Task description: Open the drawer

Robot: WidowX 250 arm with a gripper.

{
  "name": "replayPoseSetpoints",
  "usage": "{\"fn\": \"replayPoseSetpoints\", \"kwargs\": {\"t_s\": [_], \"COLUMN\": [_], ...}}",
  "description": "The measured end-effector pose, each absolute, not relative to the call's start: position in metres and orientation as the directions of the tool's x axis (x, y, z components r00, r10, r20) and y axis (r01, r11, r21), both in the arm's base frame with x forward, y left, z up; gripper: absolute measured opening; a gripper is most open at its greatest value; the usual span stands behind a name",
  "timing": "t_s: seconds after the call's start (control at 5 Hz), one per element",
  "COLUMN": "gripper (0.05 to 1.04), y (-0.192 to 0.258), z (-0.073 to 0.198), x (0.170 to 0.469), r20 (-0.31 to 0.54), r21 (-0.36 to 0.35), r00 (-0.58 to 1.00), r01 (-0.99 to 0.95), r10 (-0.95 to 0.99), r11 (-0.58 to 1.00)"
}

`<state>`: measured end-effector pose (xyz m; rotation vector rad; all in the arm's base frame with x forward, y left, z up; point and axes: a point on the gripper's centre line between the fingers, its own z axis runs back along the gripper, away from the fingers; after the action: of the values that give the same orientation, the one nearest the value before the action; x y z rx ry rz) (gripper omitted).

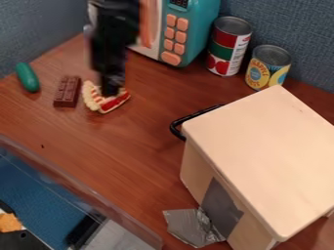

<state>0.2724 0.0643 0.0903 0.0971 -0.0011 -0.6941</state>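
Well, at the lower left a clear plastic edge [85, 193] slants across the corner, with blue below it. Above it on the brown wooden counter [124, 156] lies a dark green, rounded toy [28, 77], then a brown chocolate-like bar [67, 91], and just beside that a cream-and-red toy food piece [95, 99]. The black gripper [112, 91] hangs down at this piece, its lower end overlapping it; whether the jaws are spread or pressed together I cannot tell, nor whether they touch it.

Next, farther back, stands a teal toy microwave [201, 31] with orange buttons. Toward the front, a crumpled silvery flap [190, 227] rests at the foot of the pale wooden drawer box [264, 146]. The black handle [185, 120] juts from the box's far-left side, well apart from the gripper; the drawer itself seems to be behind that handle, though its front is hidden from this angle. Past the handle, near the wall [300, 29], an upright red-and-green can [226, 49] stands just beside a shorter yellow-and-blue one [266, 68], with the box at the far right.
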Motion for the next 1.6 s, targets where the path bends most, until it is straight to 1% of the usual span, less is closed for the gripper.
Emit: {"fn": "replayPoseSetpoints", "kwargs": {"t_s": [0.2, 0.4, 0.6, 0.8, 1.0, 1.2, 1.4, 1.6], "gripper": [0.999, 1.000, 1.000, 0.999, 0.999, 0.999, 1.000, 0.999], "y": [0.039, 0.015, 0.009, 0.000, -0.007, -0.011, -0.015, -0.014], "z": [0.074, 0.059, 0.052, 0.054, 0.056, 0.056, 0.045, 0.028], "x": [0.292, 0.314, 0.329, 0.339, 0.340, 0.341, 0.339, 0.337], "r20": [-0.035, -0.018, 0.001, 0.054, 0.075, 0.084, 0.063, 0.044], "r21": [0.065, 0.031, 0.012, -0.029, -0.065, -0.075, -0.061, -0.059], "r00": [0.787, 0.811, 0.844, 0.872, 0.886, 0.889, 0.885, 0.889], "r01": [0.617, 0.586, 0.536, 0.489, 0.463, 0.456, 0.466, 0.457], "r10": [-0.616, -0.585, -0.536, -0.487, -0.458, -0.450, -0.462, -0.456], "r11": [0.784, 0.810, 0.844, 0.872, 0.884, 0.887, 0.883, 0.887]}}
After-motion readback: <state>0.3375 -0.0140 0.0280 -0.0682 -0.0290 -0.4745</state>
